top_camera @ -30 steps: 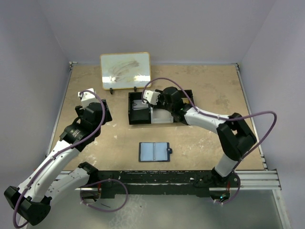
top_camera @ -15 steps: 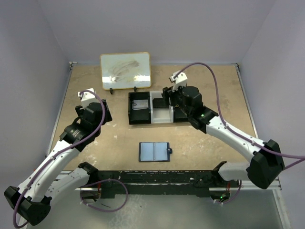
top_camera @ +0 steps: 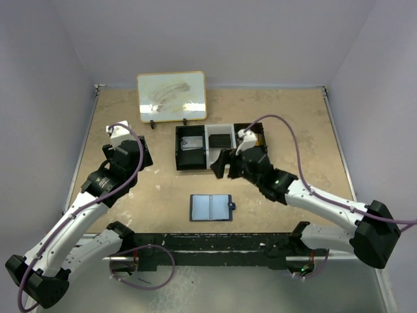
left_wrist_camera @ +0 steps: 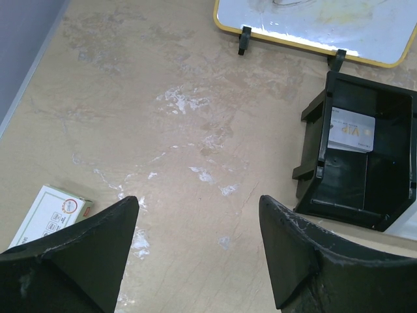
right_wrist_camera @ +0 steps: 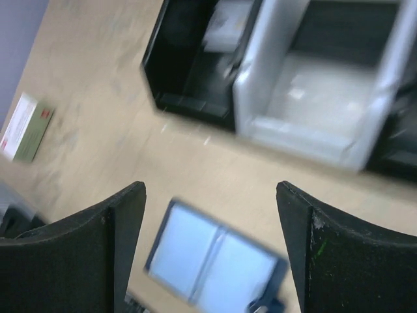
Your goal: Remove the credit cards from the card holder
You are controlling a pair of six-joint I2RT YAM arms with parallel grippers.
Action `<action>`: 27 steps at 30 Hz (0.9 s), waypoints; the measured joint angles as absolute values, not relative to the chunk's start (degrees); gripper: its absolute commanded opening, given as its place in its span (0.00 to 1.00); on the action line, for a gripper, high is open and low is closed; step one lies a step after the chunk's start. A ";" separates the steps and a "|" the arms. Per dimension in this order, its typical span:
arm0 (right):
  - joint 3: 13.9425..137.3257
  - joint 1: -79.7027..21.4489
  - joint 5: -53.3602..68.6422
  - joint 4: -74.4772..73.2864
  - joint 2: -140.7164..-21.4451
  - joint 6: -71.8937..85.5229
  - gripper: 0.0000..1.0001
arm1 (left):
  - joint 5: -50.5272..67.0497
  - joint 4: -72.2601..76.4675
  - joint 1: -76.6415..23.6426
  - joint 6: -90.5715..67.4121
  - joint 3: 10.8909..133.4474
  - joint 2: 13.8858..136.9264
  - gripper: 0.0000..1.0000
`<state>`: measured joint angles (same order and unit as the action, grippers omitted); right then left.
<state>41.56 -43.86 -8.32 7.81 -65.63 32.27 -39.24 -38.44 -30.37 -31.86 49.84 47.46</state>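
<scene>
The card holder (top_camera: 210,207) is lying open on the table (top_camera: 293,117) near the black tray (left_wrist_camera: 311,153), where a pale card (left_wrist_camera: 352,130) is already sitting, and the left gripper (left_wrist_camera: 199,208) and right gripper (right_wrist_camera: 208,189) are hovering spread and empty, so little is looking left

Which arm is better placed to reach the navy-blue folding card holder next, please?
The right arm: open jaws hover near the card holder, framed in its wrist view; the left arm is farther.

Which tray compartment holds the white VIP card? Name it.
The left-end compartment of the tray, black-walled: the white card lies in it. The middle compartment is pale grey; the right one is partly hidden.
</scene>
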 measured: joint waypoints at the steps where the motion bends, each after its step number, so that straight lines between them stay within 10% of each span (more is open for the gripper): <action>1: 41.19 -46.41 -9.30 6.96 -65.73 33.91 0.80 | -39.27 -38.44 -30.37 -31.86 49.84 47.46 0.72; 10: 40.62 -67.24 -22.41 -5.17 -72.60 51.96 0.75 | -41.50 -38.89 -30.37 -32.21 49.84 47.42 0.75; 27: 58.41 -74.52 -27.97 -17.58 -96.53 59.94 0.70 | -44.47 -40.07 -30.37 -33.43 49.84 45.04 0.75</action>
<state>58.41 -74.52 -27.97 -17.58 -96.53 59.94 -44.47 -40.07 -30.37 -33.43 49.84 45.04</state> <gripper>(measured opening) 0.672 0.750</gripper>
